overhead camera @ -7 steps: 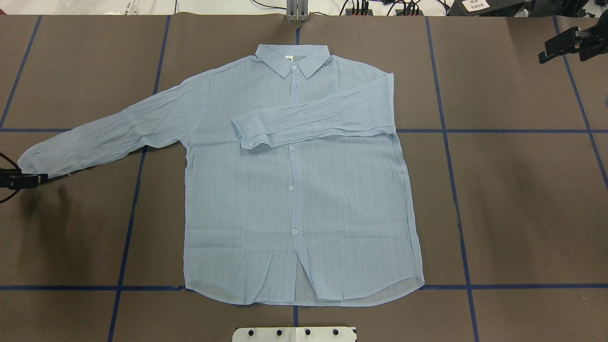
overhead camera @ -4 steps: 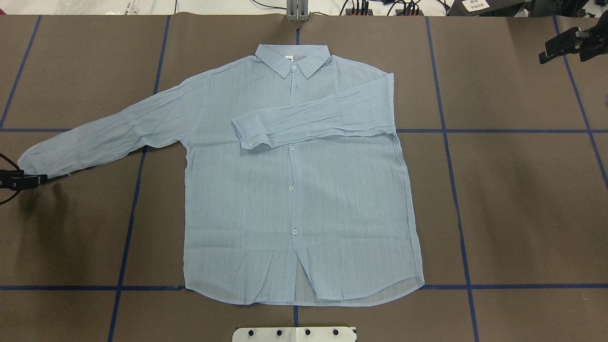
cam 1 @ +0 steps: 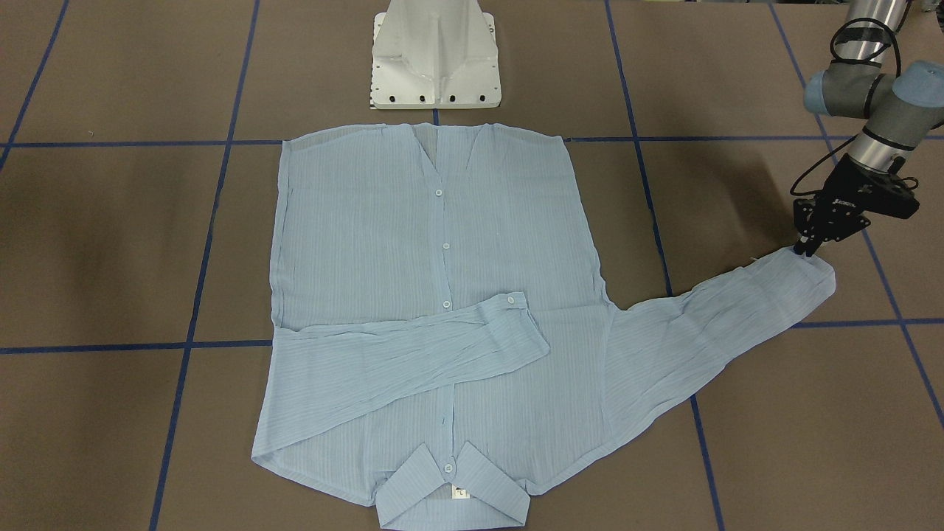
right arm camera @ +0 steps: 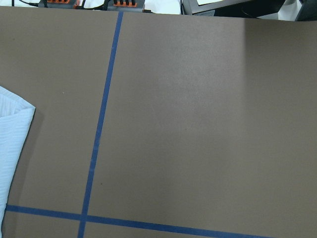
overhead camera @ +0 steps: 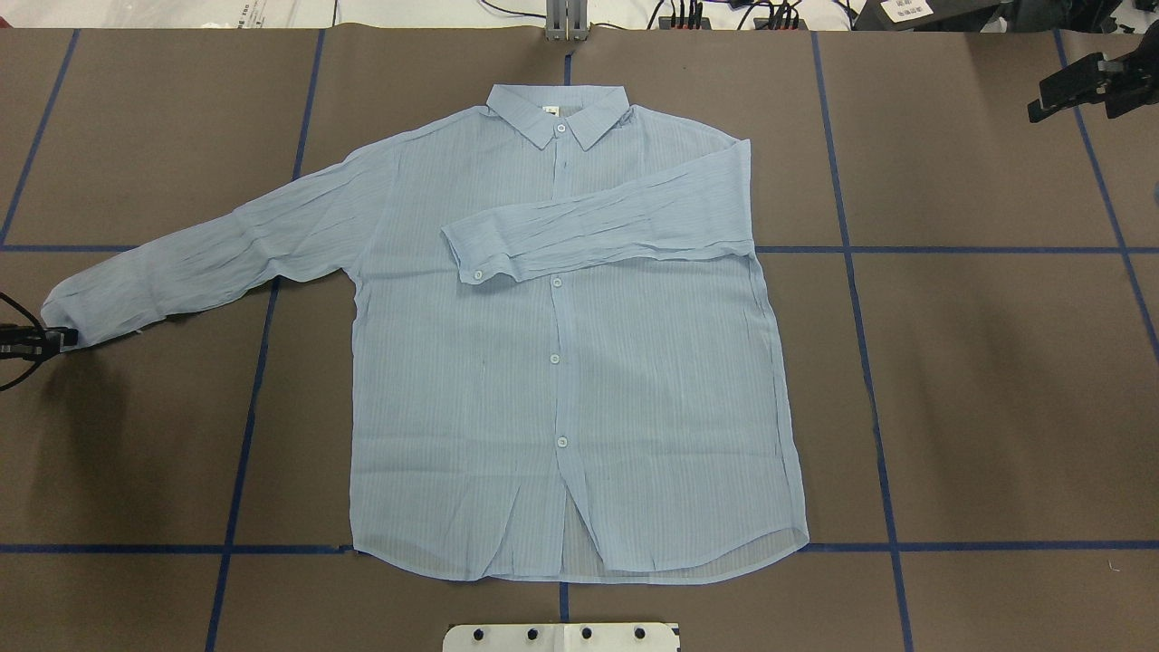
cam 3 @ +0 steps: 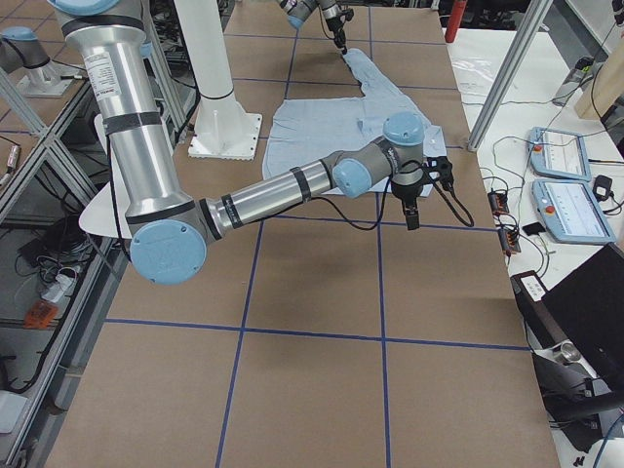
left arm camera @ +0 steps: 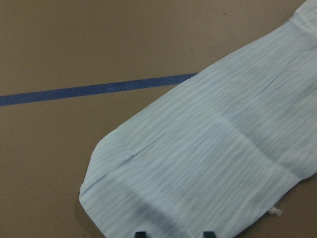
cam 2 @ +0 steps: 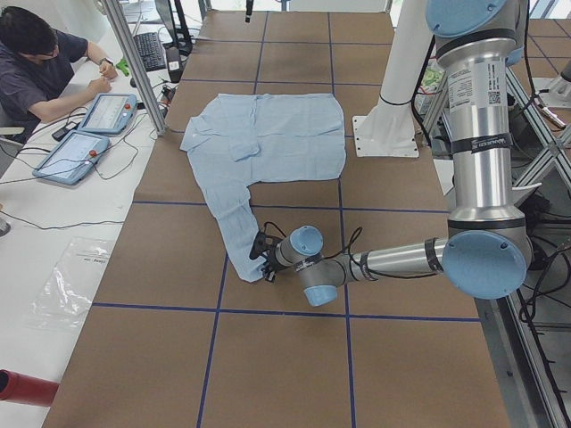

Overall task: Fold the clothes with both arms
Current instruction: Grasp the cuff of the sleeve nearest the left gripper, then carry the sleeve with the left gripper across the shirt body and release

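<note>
Two arms work over a brown tabletop (overhead camera: 996, 407) ruled into squares by blue tape lines (overhead camera: 851, 249), with a white pedestal (cam 1: 435, 55) at the robot's edge. Across the tabletop from the robot, a person (cam 2: 40, 62) sits at a side bench by a blue-edged pendant (cam 2: 109, 113). The shirt (overhead camera: 561, 380) lies flat and buttoned in the middle of the tabletop, its collar (overhead camera: 557, 113) away from the robot. The sleeve on the robot's right (overhead camera: 616, 222) is folded across the chest and the other sleeve (overhead camera: 226, 258) is stretched out toward the left arm. Since a second ago the left jaws have closed partway. The cuff (overhead camera: 68, 312) has shifted slightly with them, while the body of the shirt and the right arm have not moved. The left arm (cam 2: 393, 260) reaches low and nearly level from its upright column, its wrist bent toward the cuff's corner. Its jaws are closing, and both fingertips (left arm camera: 141, 233) show at the cuff's edge with cloth between them. The right arm (cam 3: 292, 185) stretches level above bare tabletop beyond the shirt's shoulder, its jaws pointing down and clear of the cloth. They are spread wide.
</note>
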